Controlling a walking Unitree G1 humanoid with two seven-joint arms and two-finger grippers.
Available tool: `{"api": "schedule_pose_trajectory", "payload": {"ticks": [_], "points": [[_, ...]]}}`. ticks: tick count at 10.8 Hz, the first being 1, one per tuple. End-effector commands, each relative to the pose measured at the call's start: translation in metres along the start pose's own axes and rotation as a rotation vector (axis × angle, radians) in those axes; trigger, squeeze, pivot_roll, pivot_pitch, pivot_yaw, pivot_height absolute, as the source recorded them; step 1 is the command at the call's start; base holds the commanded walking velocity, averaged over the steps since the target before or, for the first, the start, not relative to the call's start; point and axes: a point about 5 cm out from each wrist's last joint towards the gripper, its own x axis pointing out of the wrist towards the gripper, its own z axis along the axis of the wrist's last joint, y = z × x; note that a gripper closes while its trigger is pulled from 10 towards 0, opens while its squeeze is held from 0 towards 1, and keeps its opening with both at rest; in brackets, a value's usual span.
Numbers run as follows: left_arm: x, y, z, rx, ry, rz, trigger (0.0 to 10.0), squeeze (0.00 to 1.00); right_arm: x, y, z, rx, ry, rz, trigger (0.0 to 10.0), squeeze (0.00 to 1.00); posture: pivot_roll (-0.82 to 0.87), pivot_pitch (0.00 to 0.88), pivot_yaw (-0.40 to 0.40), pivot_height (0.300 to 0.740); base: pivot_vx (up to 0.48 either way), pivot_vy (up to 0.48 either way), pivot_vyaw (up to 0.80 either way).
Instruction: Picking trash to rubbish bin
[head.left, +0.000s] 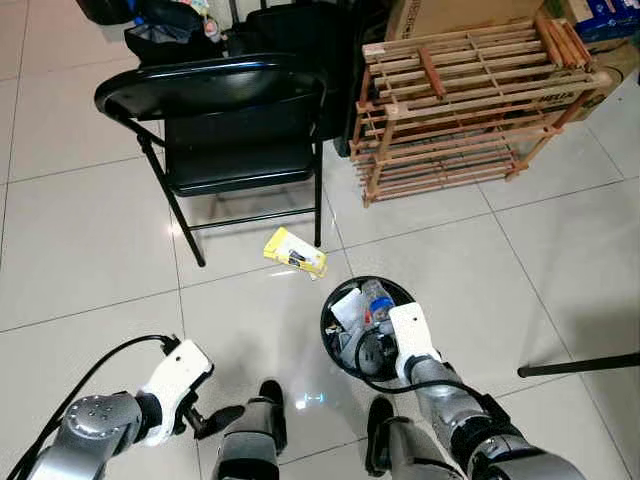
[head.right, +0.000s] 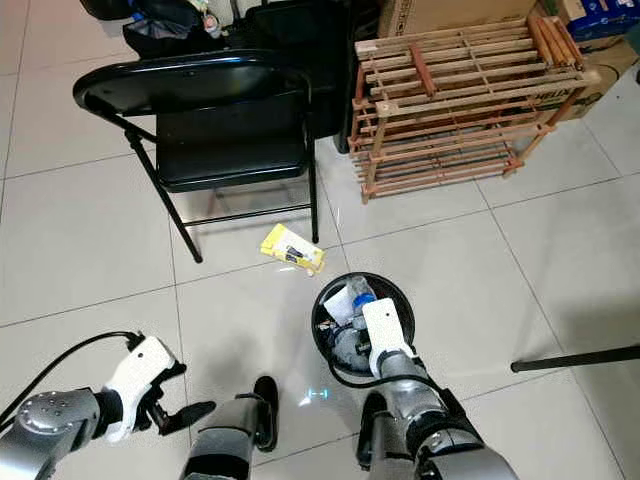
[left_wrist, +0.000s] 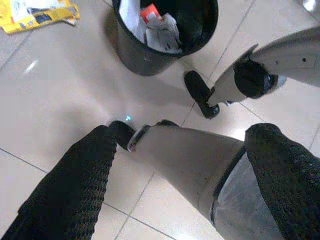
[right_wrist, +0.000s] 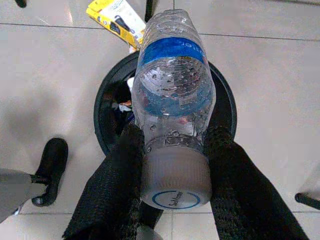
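Note:
My right gripper (right_wrist: 175, 145) is shut on a clear plastic bottle (right_wrist: 172, 95) with a blue label, gripping it near its cap end. The bottle hangs directly over the round black rubbish bin (head.left: 327, 325), which holds paper and other trash. On the floor tiles just beyond the bin, near the chair leg, lies a yellow packet (head.left: 294, 252). My left gripper (head.left: 222, 417) sits low at my left side, open with nothing in it, beside my left leg.
A black folding chair (head.left: 230, 130) stands beyond the packet. A wooden slatted rack (head.left: 470, 100) lies to the right of it, with cardboard boxes behind. A black rod (head.left: 580, 365) crosses the floor at right. My feet (head.left: 268, 400) stand close to the bin.

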Motion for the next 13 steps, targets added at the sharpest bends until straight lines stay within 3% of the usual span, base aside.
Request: {"api": "schedule_pose_trajectory", "payload": {"ticks": [1,5,6,13], "points": [[-0.0037,0.0001,-0.0091,-0.016,0.016,0.016,10.0,0.00,-0.0054,0.0020,-0.0202,-0.007,0.073,0.002,10.0,0.00,0.36,0.380,-0.001,0.740,0.000,0.000,0.00],[-0.0067,0.0014,-0.0129,-0.004,0.014,0.016,10.0,0.00,-0.0060,0.0035,-0.0222,-0.004,0.079,0.006,10.0,0.00,0.36,0.379,0.003,0.740,0.000,0.000,0.00],[-0.0071,0.0015,-0.0128,-0.002,0.011,0.020,10.0,0.00,-0.0061,0.0042,-0.0223,0.001,0.078,0.014,10.0,1.00,0.36,0.379,0.001,0.740,0.000,0.000,0.00],[-0.0079,0.0020,-0.0129,0.010,0.016,0.015,10.0,0.00,-0.0075,0.0028,-0.0256,0.007,0.080,0.009,10.0,1.00,0.36,0.382,0.003,0.740,0.000,0.000,0.00]]}}
